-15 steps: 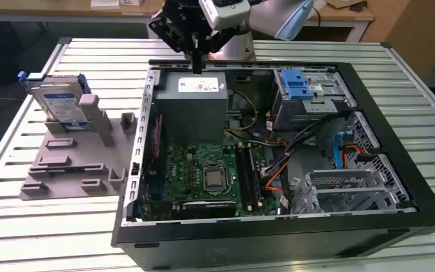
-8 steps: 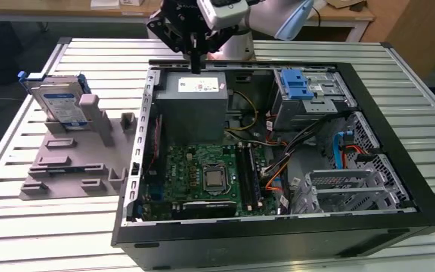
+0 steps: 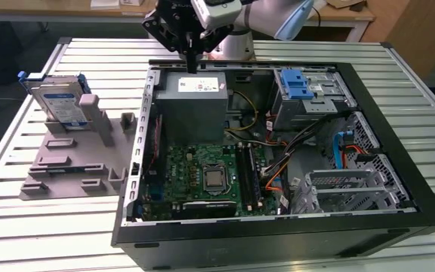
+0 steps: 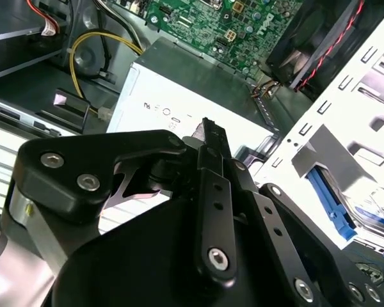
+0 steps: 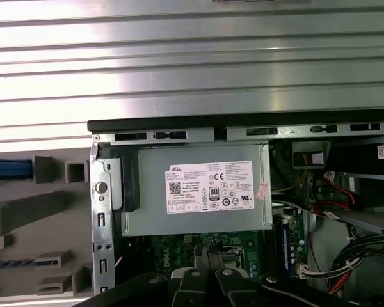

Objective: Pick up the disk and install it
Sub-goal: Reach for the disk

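Note:
The disk (image 3: 57, 101), a silver drive with a white-and-blue label in a blue caddy, stands on edge in the grey slotted fixture (image 3: 74, 164) on the exterior view's left, outside the computer case. In the first wrist view its blue caddy edge (image 5: 9, 168) shows beside the fixture (image 5: 32, 217). My gripper (image 3: 193, 63) hangs above the far rim of the open case, over the power supply (image 3: 195, 102), well apart from the disk. Its black fingers (image 4: 208, 131) are shut together with nothing between them. In the first wrist view the gripper (image 5: 205, 256) points at the motherboard edge below the power supply (image 5: 198, 192).
The open black computer case (image 3: 399, 187) lies on a slatted metal table (image 3: 21, 226). Inside are a green motherboard (image 3: 202, 175), cables, and a metal drive cage with a blue latch (image 3: 297, 85) at the far side on the exterior view's right. A wooden desk stands behind.

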`<state>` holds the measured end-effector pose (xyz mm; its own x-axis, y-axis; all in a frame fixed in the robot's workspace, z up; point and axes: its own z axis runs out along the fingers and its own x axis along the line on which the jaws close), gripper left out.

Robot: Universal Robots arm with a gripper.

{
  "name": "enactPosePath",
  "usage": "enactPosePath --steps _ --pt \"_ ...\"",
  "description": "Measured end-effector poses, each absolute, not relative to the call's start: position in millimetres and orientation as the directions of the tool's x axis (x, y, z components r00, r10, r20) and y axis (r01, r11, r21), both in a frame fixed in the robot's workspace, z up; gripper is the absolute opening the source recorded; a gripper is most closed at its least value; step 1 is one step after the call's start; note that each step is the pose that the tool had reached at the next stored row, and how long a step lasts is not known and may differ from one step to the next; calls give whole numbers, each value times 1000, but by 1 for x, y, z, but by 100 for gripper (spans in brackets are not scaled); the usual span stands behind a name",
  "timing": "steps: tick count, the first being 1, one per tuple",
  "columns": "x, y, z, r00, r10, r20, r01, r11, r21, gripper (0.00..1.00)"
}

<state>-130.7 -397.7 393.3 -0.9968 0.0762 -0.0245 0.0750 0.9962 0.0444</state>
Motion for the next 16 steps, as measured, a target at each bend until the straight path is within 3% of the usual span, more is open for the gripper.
enactPosePath --steps 16 --pt "-134 -398 393 -997 76 -24 75 996 44 11"
